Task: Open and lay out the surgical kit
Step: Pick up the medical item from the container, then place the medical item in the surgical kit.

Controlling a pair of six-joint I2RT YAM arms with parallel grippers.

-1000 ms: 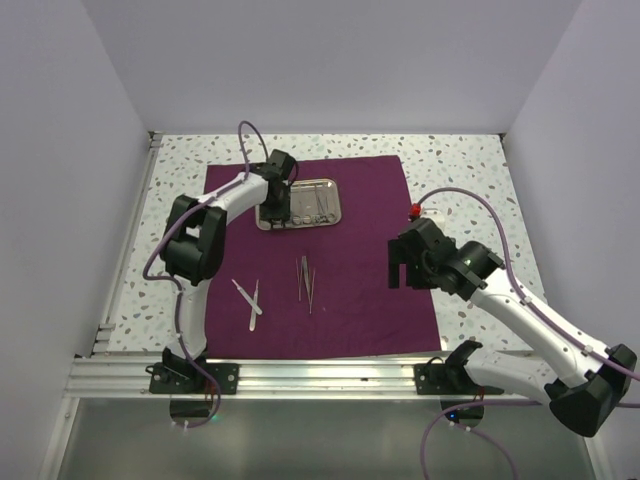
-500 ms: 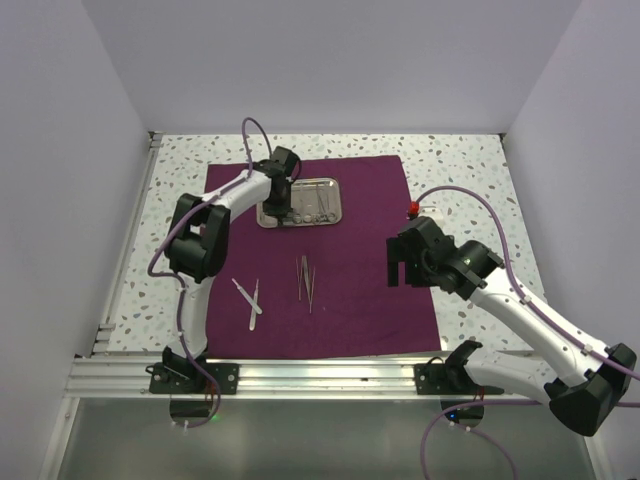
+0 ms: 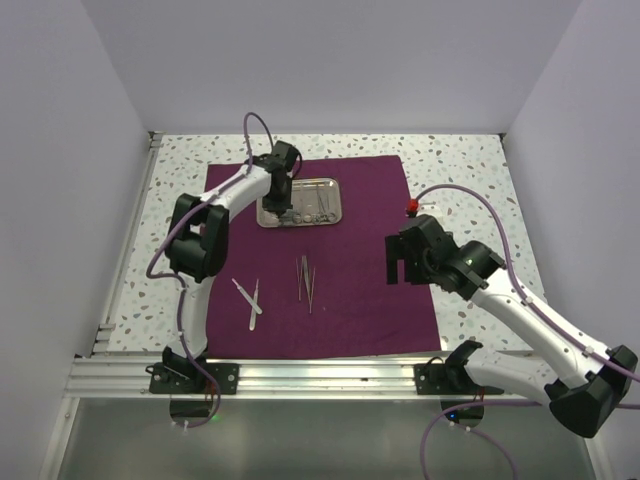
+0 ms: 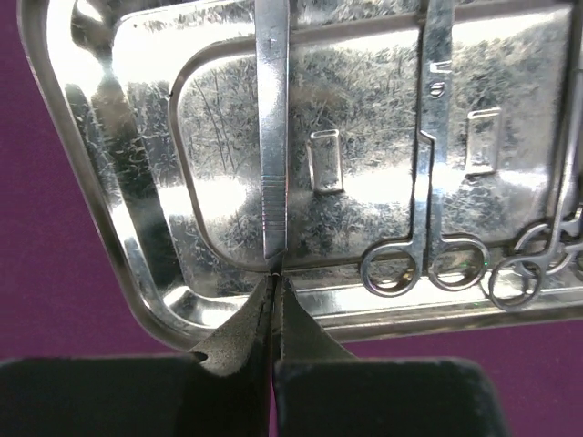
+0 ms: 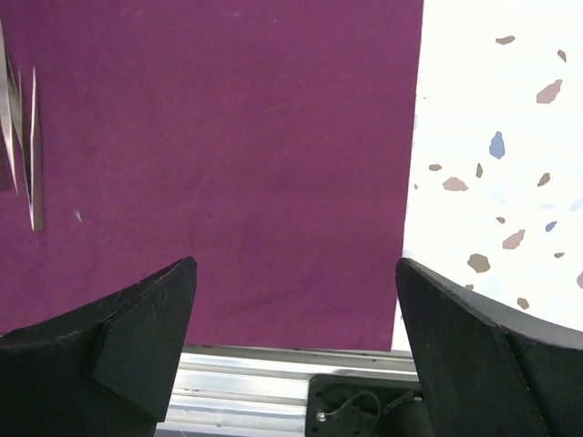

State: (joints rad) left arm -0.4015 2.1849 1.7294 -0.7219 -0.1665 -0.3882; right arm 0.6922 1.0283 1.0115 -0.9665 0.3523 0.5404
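Observation:
The maroon cloth lies spread flat, with the steel tray at its far middle. My left gripper is over the tray's left part. In the left wrist view it is shut on the near tip of a flat steel instrument lying in the tray. Scissor-handled forceps lie to its right, with more ring handles beyond. Tweezers and more thin tools lie on the cloth. My right gripper is open and empty above the cloth's right part.
The speckled table shows right of the cloth's edge. An aluminium rail runs along the near edge. White walls enclose the table on three sides. A red-tipped fitting sits on the right arm's cable.
My left gripper has shifted slightly away over the tray's left side. The right arm has barely moved.

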